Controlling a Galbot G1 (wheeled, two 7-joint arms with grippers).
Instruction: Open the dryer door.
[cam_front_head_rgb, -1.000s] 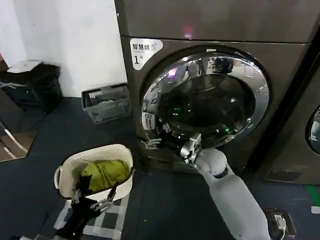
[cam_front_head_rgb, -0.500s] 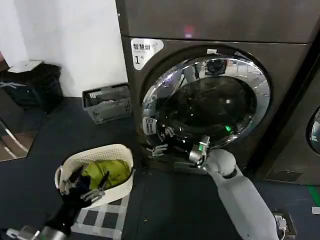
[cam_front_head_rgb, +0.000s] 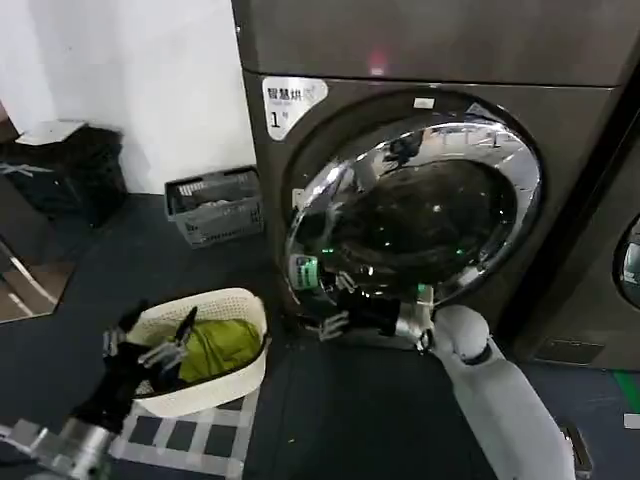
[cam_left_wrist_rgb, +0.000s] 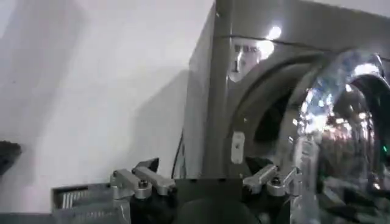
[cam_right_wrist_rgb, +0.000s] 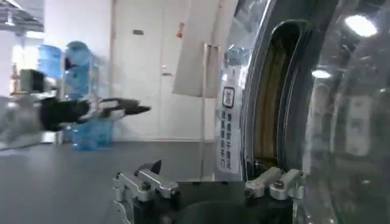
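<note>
Door (cam_front_head_rgb: 415, 215) ajar, its lower rim beside the right gripper's (cam_front_head_rgb: 335, 322) spread fingers.

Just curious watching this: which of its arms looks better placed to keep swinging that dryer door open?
Probably the right gripper: it sits at the dryer door lower rim, already ajar. The left gripper hangs over the laundry basket.

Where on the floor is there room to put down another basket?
The dark floor between the grey crate and the white laundry basket is bare. So is the strip between that basket and the right arm. It is crowded under the dryer door, where the right gripper sits, and by the left gripper over the basket.
</note>
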